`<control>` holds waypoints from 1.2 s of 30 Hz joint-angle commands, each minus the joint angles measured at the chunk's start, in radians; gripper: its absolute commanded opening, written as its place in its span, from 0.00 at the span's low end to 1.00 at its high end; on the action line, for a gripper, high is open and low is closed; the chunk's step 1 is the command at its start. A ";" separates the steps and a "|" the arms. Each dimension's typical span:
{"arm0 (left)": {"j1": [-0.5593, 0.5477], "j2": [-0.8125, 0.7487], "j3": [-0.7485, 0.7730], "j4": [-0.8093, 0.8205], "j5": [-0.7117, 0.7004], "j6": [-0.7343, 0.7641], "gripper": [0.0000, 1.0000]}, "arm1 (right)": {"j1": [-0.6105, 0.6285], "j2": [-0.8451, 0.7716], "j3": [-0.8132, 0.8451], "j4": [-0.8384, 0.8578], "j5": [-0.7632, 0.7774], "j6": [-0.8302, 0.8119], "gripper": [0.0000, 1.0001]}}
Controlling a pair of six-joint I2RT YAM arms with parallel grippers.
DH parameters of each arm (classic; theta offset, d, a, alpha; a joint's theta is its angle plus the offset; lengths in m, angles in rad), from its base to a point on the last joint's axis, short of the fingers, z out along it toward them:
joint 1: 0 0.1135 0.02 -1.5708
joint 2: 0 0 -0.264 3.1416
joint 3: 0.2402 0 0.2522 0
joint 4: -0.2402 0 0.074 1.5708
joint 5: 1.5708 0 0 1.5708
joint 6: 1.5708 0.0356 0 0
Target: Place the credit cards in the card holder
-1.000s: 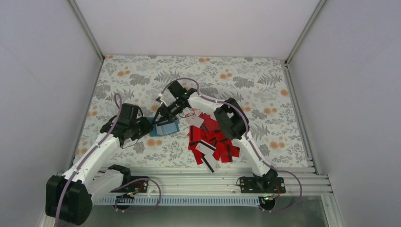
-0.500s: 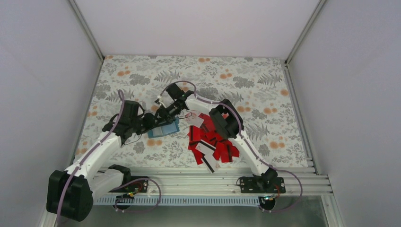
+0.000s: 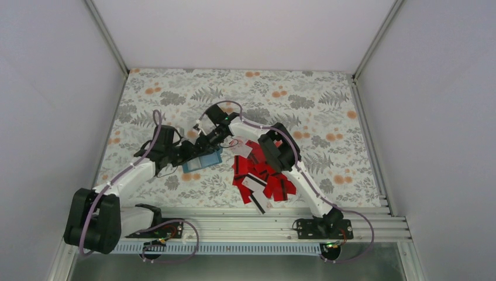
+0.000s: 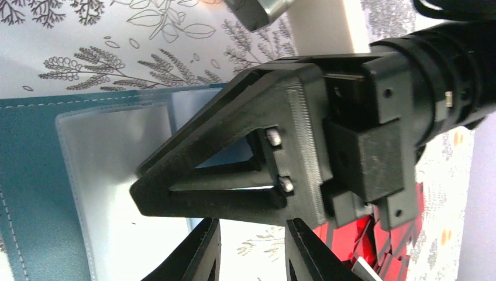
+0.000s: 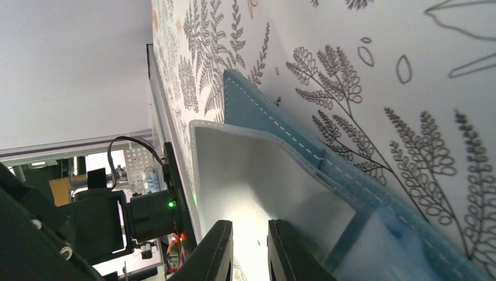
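Many credit cards [image 3: 260, 175] near open card holder [image 3: 199, 163]; left pincer [image 4: 252, 225] narrow, right pincer [image 5: 250, 225] nearly closed.

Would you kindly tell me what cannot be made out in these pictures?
- Top view: card holder partly under both grippers.
- Left wrist view: the right gripper covers much of the clear pocket.
- Right wrist view: whether its jaws grip anything; glare whitens the pocket between them.

**Matt teal cover, glossy clear pockets**

The card holder [image 4: 29, 175] is matt teal and leather-like, with stitched edges. Its clear pocket [image 4: 111, 187] is glossy plastic. The right gripper [image 5: 250, 252] is matt black plastic, its fingers [image 4: 251, 111] finely ribbed, with shiny metal screws [image 4: 273, 137]. The printed table cover [image 4: 117, 41] looks smooth and matt.
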 commanded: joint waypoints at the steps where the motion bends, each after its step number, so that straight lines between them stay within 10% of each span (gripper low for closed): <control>1: 0.007 0.042 0.005 -0.004 -0.034 0.030 0.28 | -0.003 0.029 0.017 -0.058 0.069 -0.023 0.17; 24: 0.027 0.169 0.034 -0.068 -0.143 0.071 0.27 | -0.003 -0.124 0.067 -0.191 0.263 -0.100 0.20; 36: 0.027 0.158 0.046 -0.093 -0.152 0.106 0.27 | -0.008 -0.602 -0.384 -0.334 0.970 -0.129 0.65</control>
